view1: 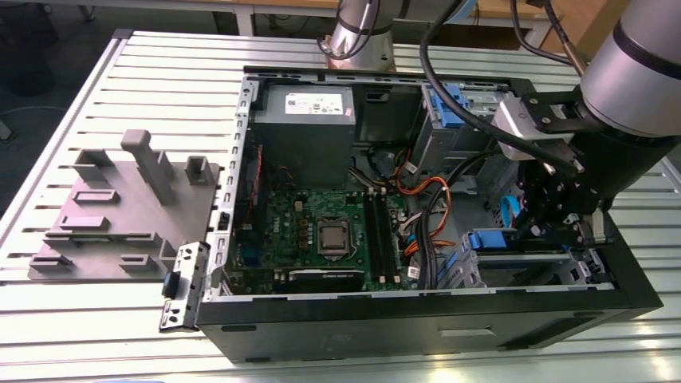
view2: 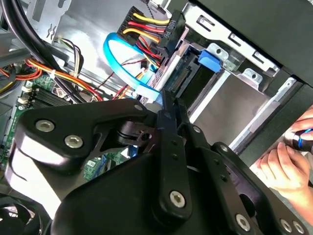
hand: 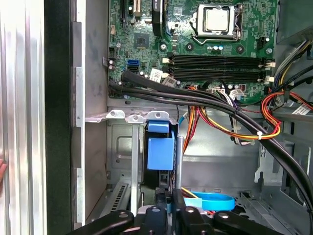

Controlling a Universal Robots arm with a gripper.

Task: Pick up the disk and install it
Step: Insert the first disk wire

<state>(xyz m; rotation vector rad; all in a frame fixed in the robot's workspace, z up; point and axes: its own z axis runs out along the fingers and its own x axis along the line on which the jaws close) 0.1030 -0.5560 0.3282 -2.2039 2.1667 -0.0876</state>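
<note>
In the exterior view the gripper (view1: 562,214) hangs inside the computer case (view1: 426,319), above the drive cage (view1: 521,267); loose cables (view1: 426,231) nearby could snag. In the first wrist view the disk (hand: 160,152) stands edgewise in that cage, fingers (hand: 172,204) nearly closed at its edge, though grip is unclear.

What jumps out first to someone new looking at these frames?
The open computer case on the slatted table, green motherboard bare in the middle. The black gripper reaches into the case at the exterior view's right, above the blue-fronted disk standing in its metal bay. A person's hand rests just outside the case in the second wrist view.
</note>
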